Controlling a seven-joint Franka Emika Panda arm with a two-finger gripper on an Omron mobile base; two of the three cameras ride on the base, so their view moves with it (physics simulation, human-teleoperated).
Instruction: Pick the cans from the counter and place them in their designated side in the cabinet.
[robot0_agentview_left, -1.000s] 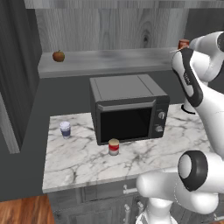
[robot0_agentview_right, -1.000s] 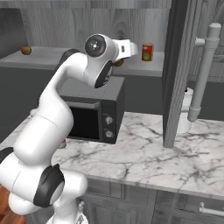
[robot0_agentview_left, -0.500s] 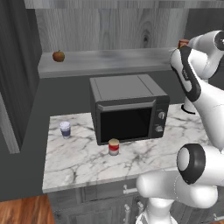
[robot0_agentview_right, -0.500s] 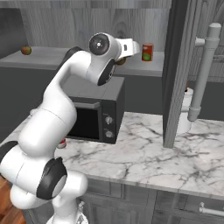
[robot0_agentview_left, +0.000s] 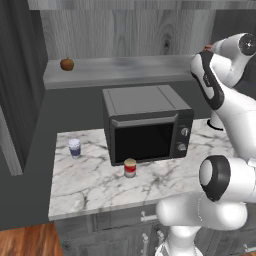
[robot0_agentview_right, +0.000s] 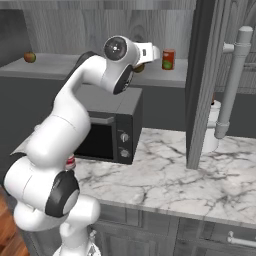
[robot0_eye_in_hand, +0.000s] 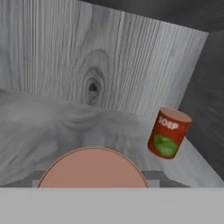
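The arm was raised up to the cabinet (robot0_agentview_left: 125, 70), its hand at the right end of the shelf board. The gripper (robot0_agentview_right: 152, 52) sat just left of the orange-red can (robot0_agentview_right: 168, 59) in the right base view. In the hand view a big tan-pink round disc (robot0_eye_in_hand: 92, 168) covered the bottom centre, right where the fingertips should be, so I cannot tell how wide the jaws stood, or if they had hold of sth. The disc looked like the top of a can, but this is not certain.

The orange-red can w/ green patch (robot0_eye_in_hand: 168, 133) stood on the shelf board near the right wall, a bit apart from the disc, and looked tilted in the hand view; the camera itself rolls, so real tilt is unclear. The red-and-white can (robot0_agentview_left: 130, 168) w/ tan top stood upright on the counter (robot0_agentview_left: 85, 182), just in front of the black microwave (robot0_agentview_left: 146, 130). A white cup w/ blue band (robot0_agentview_left: 74, 148) stood on the counter left of the microwave. A small apple (robot0_agentview_left: 67, 63) lay at the far left of the shelf.
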